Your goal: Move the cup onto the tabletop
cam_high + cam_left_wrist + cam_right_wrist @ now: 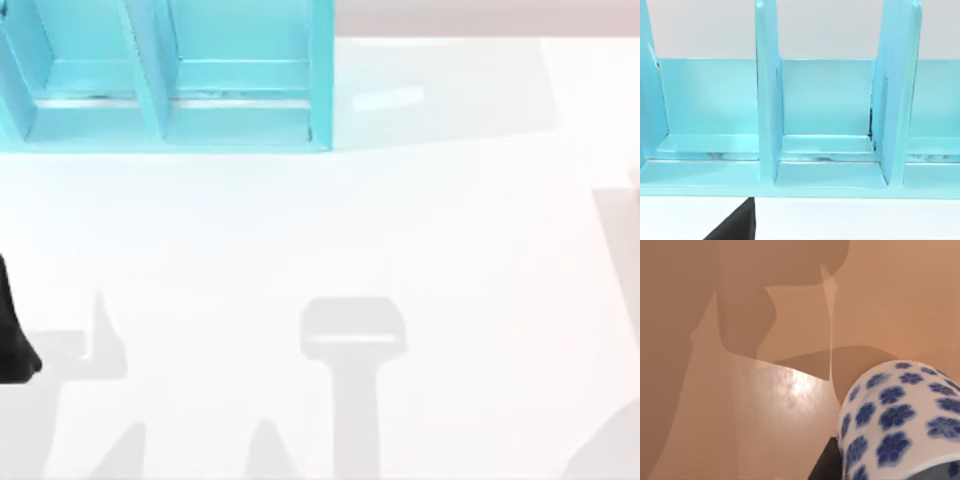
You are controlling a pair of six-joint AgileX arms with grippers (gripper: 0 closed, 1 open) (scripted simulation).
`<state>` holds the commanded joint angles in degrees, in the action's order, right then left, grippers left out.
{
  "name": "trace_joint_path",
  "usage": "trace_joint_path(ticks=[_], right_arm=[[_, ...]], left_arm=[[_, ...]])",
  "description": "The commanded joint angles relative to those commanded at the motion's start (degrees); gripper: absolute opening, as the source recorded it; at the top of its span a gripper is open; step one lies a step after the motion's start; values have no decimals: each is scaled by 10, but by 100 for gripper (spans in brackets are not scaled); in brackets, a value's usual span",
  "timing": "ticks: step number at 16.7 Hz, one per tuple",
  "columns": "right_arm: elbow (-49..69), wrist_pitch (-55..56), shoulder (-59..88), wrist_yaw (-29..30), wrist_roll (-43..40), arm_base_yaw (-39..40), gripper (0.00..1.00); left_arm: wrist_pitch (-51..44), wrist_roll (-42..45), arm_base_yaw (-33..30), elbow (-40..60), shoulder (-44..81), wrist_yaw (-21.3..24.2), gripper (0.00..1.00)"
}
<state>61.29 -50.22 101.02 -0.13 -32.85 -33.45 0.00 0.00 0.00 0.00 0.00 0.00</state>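
Note:
The cup [900, 420], white with blue flowers, sits very close in the right wrist view, tilted, its side towards the camera. A black finger [824, 466] of my right gripper lies against its lower side, and the gripper is shut on the cup. Behind it is a tan, glossy surface with arm shadows. The tabletop [420, 220] spreads broad and white across the top view. My left gripper [14, 345] shows as a black shape at the table's left edge, in front of the shelf.
A turquoise shelf unit [170, 90] with upright dividers stands at the table's back left. In the left wrist view its compartments [825, 120] hold nothing. Grey arm shadows lie across the front of the table.

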Motion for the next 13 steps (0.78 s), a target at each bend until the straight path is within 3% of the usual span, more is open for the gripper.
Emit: trace_joint_path(ticks=[5, 13], right_arm=[[12, -23, -17, 0, 21, 22, 0], [80, -217, -135, 0, 176, 177, 0]], left_arm=[[0, 0, 0, 0, 0, 0, 100], [0, 0, 0, 0, 0, 0, 100]])
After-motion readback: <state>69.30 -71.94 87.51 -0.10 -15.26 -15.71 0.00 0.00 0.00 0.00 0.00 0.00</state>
